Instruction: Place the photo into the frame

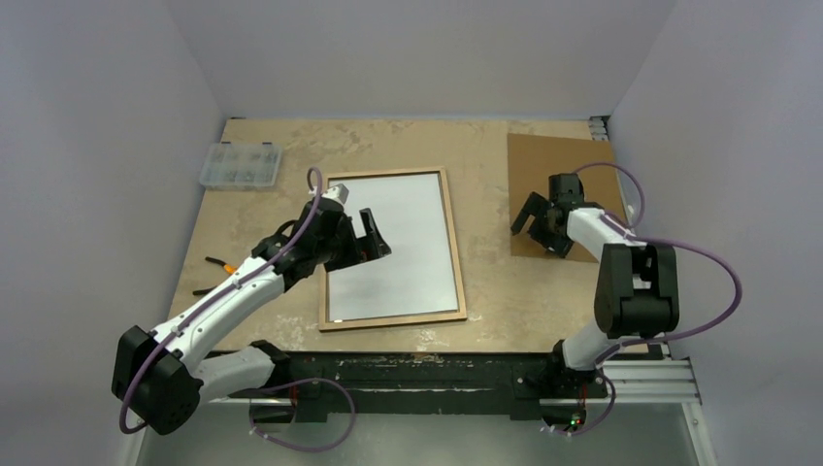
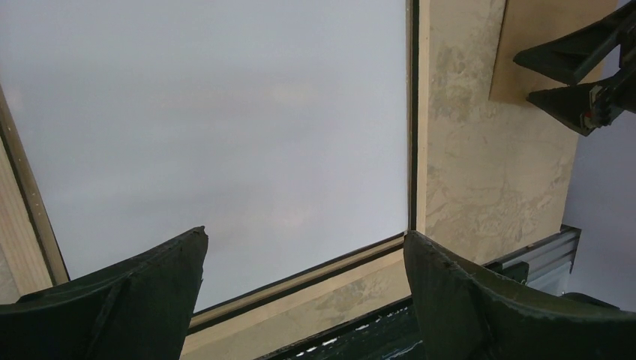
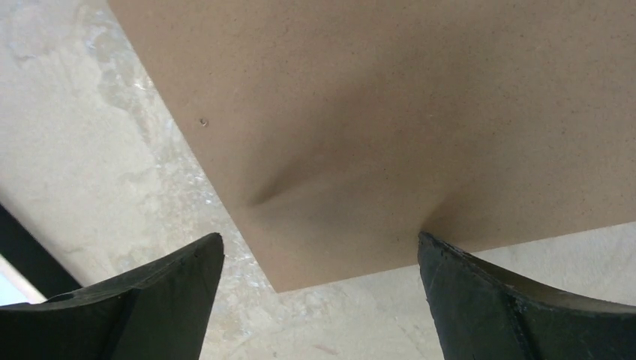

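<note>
The left gripper [image 1: 374, 235] has its two fingers spread wide with nothing between them. In the left wrist view they straddle the lower right corner of the photo [image 1: 398, 243], which shows only a blank white side. The arm runs from its base at lower left diagonally up to the picture's centre, with the wrist over the left part of the sheet.

The right gripper [image 1: 539, 228] is also released, its fingers wide apart and empty. It hangs over the lower left corner of the brown backing board [image 1: 553, 165], and that corner lies between the two fingers in the right wrist view. This arm rises from its base at lower right, folds at the elbow and reaches back up and left.

Counted: two arms, one frame, one photo, one backing board, one clear compartment box and one small hand tool.

The frame [image 1: 393, 320] lies flat at the centre of the table [image 1: 388, 146], tan wood up, and the photo sits inside it, filling it edge to edge. The board lies well apart at upper right. The clear compartment box [image 1: 241, 165] at upper left holds small parts — too small to tell. The dark-handled tool [image 1: 218, 265] lies at the left edge.
</note>
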`<state>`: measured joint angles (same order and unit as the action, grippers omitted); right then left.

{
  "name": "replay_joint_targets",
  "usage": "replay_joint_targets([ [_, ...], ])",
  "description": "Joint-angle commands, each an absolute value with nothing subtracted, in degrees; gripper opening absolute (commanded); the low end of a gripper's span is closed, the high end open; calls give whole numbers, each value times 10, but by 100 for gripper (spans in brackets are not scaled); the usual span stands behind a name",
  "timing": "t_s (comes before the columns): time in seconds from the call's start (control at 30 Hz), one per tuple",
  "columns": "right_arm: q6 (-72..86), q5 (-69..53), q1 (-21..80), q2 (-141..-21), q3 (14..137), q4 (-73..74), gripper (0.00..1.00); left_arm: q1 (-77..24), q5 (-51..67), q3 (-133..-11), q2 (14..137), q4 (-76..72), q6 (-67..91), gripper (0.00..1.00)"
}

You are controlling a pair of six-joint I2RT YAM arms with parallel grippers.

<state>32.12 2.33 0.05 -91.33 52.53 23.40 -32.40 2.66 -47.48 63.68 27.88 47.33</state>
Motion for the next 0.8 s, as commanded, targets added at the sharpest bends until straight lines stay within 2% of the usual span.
replay_joint_targets([
  [0.0, 308, -67, 7, -963, 530, 206, 98, -330, 30, -499, 639, 254, 477, 100],
  [0.47, 380, -190, 174, -1079, 559, 141, 97, -330, 34, -497, 651, 251, 476, 100],
  [0.77, 352, -121, 160, -951, 575, 202, 97, -331, 54, -494, 664, 236, 471, 99],
])
